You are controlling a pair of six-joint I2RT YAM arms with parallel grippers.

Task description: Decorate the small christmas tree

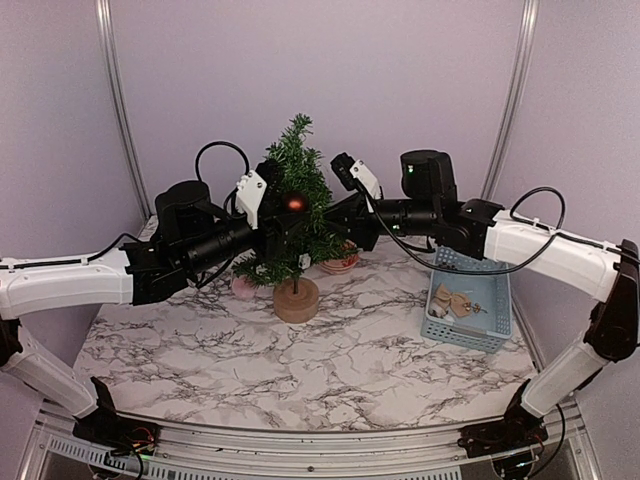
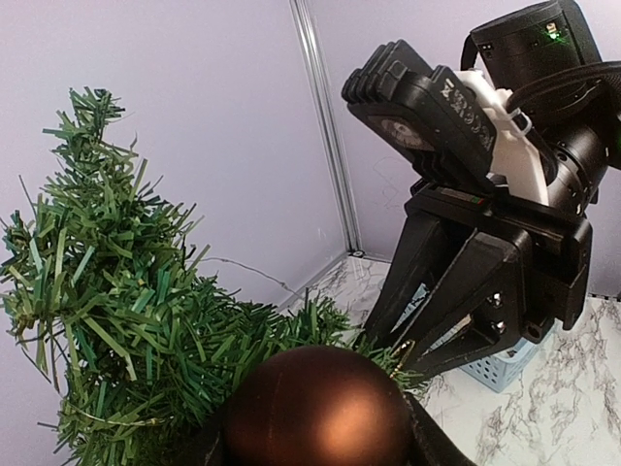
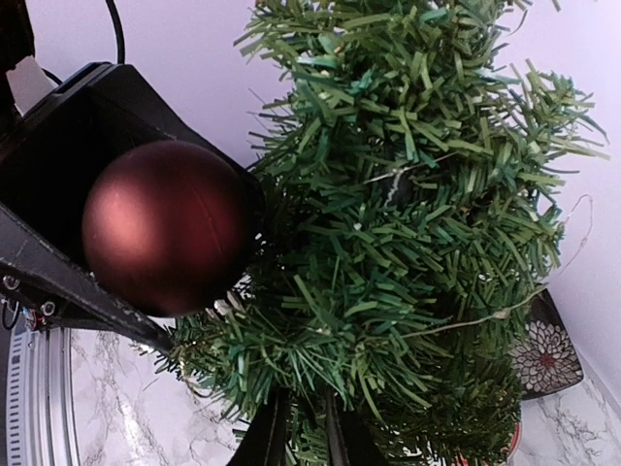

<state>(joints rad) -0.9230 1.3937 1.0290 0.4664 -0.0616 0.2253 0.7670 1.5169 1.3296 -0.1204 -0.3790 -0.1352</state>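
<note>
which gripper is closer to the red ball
Left. The left gripper clasps the red ball between its fingers at the small christmas tree; the right gripper points in from the tree's other side, close to the ball.

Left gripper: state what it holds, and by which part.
The left gripper pinches a dark red ball across its round sides.

tree (image 1: 297, 190) blocks centre, basket (image 1: 465, 336) at right

The small christmas tree (image 1: 297, 190) was dark green on a tan base (image 1: 296, 300); the ball (image 3: 165, 228) was matte reddish-brown. The counter (image 1: 300, 380) was white marble veined grey, the basket (image 1: 462, 336) pale blue.
</note>
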